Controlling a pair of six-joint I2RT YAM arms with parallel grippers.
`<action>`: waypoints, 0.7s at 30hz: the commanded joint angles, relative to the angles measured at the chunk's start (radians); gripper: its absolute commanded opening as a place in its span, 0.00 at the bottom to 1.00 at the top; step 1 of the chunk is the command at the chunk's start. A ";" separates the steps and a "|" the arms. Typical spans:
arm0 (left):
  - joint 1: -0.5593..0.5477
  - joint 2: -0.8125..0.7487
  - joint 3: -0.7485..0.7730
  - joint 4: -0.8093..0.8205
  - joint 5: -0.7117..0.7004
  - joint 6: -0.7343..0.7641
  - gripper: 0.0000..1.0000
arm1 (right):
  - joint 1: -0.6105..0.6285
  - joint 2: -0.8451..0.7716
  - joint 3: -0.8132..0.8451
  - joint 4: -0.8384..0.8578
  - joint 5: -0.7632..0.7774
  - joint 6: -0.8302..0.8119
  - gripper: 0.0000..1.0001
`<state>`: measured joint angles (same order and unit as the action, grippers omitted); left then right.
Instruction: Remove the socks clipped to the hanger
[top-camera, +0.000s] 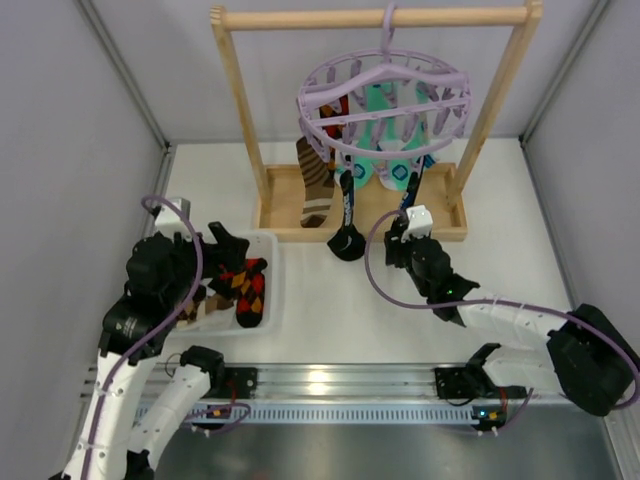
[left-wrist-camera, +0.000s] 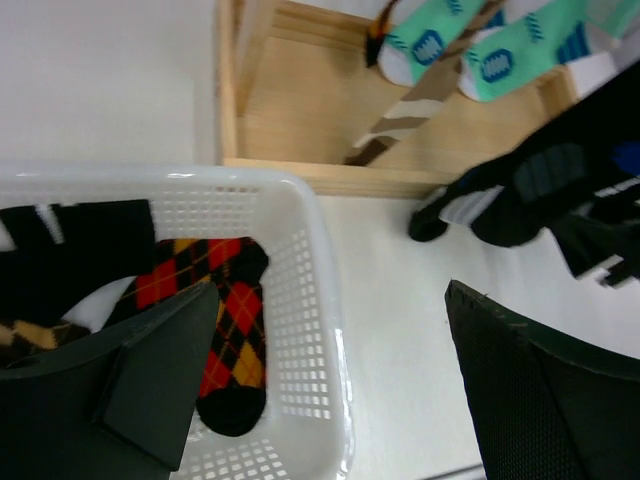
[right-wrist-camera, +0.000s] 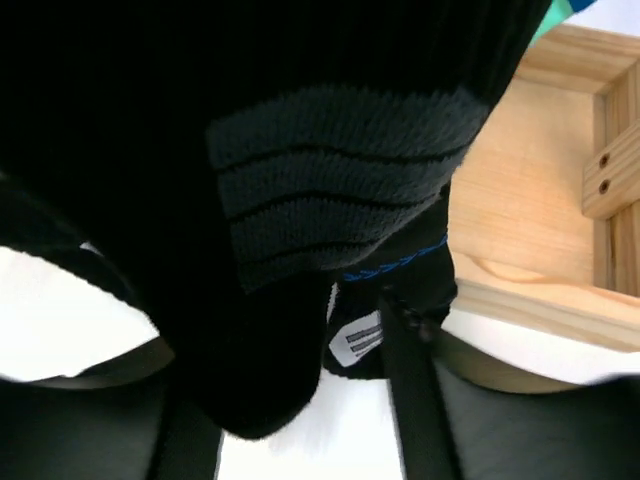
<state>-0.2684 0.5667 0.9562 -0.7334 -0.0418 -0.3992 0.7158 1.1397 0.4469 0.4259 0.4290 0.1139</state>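
The job is part-way through. The lavender hanger (top-camera: 400, 103) hangs by its hook from the top bar of the wooden rack (top-camera: 370, 17) at 12 o'clock on the bench (top-camera: 330, 320), and most of its load is still clipped on. A brown-striped sock (top-camera: 316, 185) hangs at the hanger's 8 o'clock and a black sock (top-camera: 347, 225) at its 6 o'clock. The mint-green socks (top-camera: 385, 150) hang near the middle, and a red patterned sock (top-camera: 335, 108) is tucked under the 9 o'clock side. A second black sock (top-camera: 411, 190), with blue markings, dangles at 5 o'clock.

That last sock looks like the one being worked on. The right pincer (top-camera: 408, 232) sits at its lower end, and in the right wrist view black fabric fills the space between the fingers. Whether they are clenched on the cloth or only bracketing it, I cannot tell.

The left pincer (top-camera: 225, 250) hovers over the white basket (top-camera: 272, 290) at 8 o'clock on the bench. It is released and holds nothing, with its fingers (left-wrist-camera: 150, 390) spread wide. An argyle sock (left-wrist-camera: 230, 340) and darker ones lie in the basket below.

If the right pincer's grip is firm, the next move is probably a steady pull downward and toward 6 o'clock to slip the sock out of its peg. The hanger swings freely on its hook, so a sideways tug would likely drag it along rather than free the sock.
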 joint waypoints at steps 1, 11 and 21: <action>-0.002 0.080 0.103 0.049 0.242 -0.030 0.98 | 0.010 0.038 0.035 0.203 0.034 -0.048 0.51; -0.173 0.314 0.381 0.239 0.374 -0.148 0.98 | 0.109 -0.173 -0.022 0.168 -0.015 0.000 0.00; -0.824 0.731 0.804 0.238 -0.280 -0.020 0.98 | 0.267 -0.285 -0.037 0.016 0.025 0.062 0.00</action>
<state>-1.0538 1.2377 1.6379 -0.5350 -0.1051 -0.4595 0.9436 0.8856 0.4194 0.4656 0.4431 0.1402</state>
